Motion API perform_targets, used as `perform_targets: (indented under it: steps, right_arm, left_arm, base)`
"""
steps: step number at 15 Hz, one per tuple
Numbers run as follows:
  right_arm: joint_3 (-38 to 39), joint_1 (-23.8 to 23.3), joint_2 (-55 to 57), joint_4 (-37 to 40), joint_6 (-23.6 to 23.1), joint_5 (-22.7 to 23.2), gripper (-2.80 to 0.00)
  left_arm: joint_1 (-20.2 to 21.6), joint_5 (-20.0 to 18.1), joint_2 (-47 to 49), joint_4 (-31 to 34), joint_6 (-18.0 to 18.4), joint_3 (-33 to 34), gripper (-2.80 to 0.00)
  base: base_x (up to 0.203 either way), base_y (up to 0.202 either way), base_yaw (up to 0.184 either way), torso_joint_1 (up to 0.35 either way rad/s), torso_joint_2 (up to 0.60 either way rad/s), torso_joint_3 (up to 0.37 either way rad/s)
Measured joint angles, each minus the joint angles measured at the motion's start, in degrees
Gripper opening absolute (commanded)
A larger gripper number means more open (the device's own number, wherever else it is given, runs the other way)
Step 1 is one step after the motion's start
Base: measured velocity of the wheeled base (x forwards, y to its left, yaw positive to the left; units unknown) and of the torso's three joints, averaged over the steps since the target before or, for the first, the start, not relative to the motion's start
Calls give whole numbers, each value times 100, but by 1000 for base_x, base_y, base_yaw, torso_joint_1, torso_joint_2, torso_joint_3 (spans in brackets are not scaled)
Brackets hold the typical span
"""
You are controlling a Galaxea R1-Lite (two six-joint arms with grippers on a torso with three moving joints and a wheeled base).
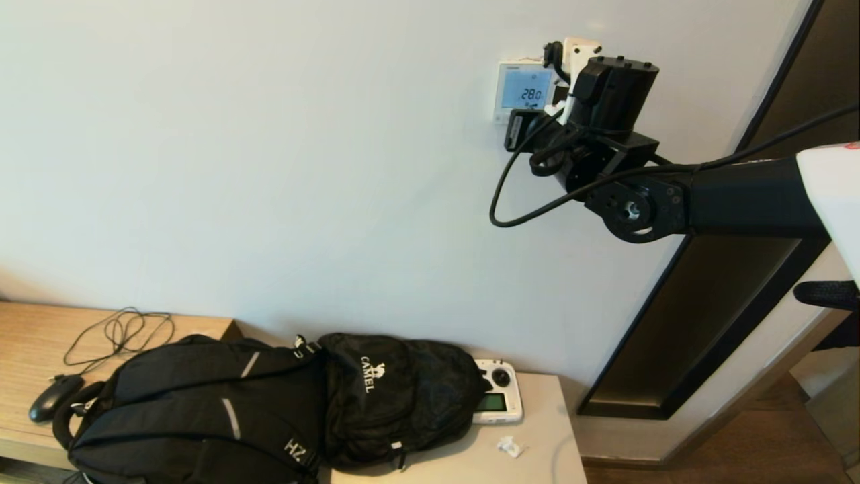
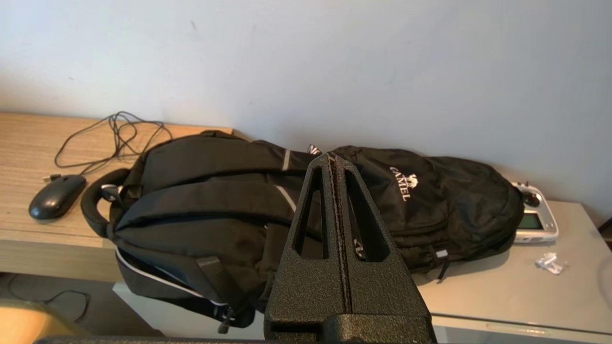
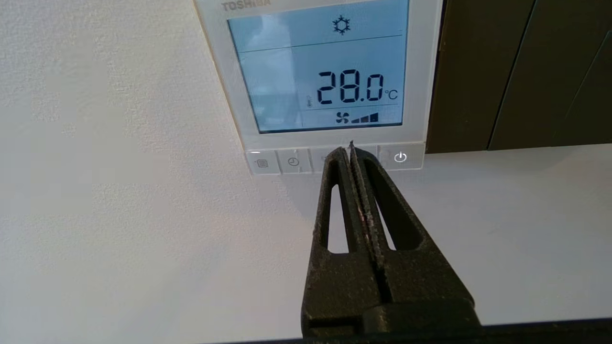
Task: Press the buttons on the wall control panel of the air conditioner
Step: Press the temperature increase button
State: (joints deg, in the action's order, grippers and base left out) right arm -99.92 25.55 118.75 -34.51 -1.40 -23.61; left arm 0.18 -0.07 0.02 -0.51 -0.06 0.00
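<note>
The air conditioner's wall control panel point(image 1: 521, 91) is a white square on the wall with a lit pale blue screen point(image 3: 325, 67) reading 28.0 °C. The buttons point(image 3: 293, 162) run in a row along its bottom edge; the menu, clock and power point(image 3: 400, 157) buttons show. My right gripper point(image 3: 350, 149) is shut and empty. Its tip lies on the middle of the row, between the clock and power buttons, hiding those beneath it. In the head view my raised right arm point(image 1: 672, 195) covers the panel's right side. My left gripper point(image 2: 333, 157) is shut and empty, held back in front of the backpack.
A black backpack point(image 1: 269, 403) lies on the low table, with a white handheld controller point(image 1: 498, 400) at its right. A black mouse point(image 1: 54, 396) and cable lie on the wooden desk. A dark panel point(image 3: 516, 71) adjoins the thermostat; a dark frame point(image 1: 705, 302) runs down the wall.
</note>
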Motion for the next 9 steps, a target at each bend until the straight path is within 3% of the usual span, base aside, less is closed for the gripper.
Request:
perform_targets:
  steps: [9]
  right_arm:
    - [-49, -28, 185, -26, -92, 1, -280]
  left_arm:
    - [0, 0, 0, 0, -1, 0, -280]
  base:
    - [0, 0, 0, 0, 0, 0]
